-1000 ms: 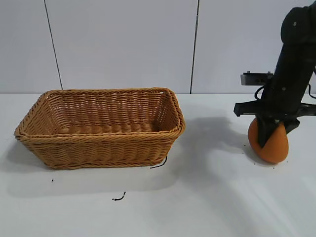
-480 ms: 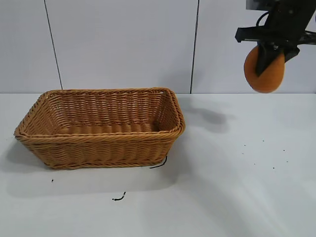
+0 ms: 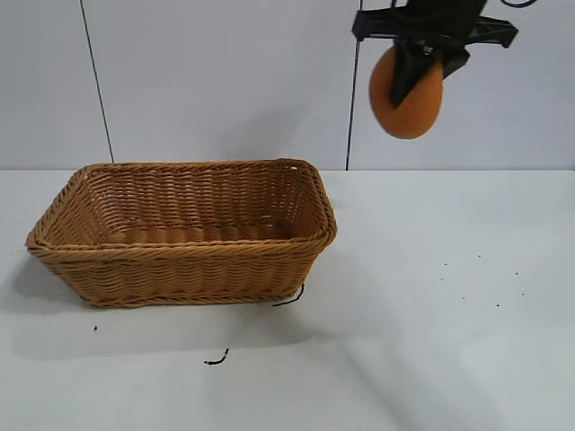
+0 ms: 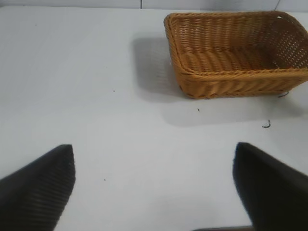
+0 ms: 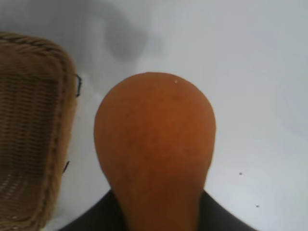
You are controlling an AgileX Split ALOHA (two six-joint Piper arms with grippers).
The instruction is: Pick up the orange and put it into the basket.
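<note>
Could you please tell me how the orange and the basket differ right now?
The orange hangs in the air, gripped by the right gripper; the basket rests on the table. The orange is small, smooth and rounded; the basket is much larger, woven and rectangular. Both have warm orange-brown tones.

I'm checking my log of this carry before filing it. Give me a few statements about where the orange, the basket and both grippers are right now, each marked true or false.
1. The right gripper holds the orange in the air. True.
2. The orange is directly above the basket. False: it hangs to the right of the basket's right rim.
3. The basket has nothing in it. True.
4. The left gripper is shut on the basket's rim. False: its fingers are spread, clear of the basket, over the bare table.
</note>
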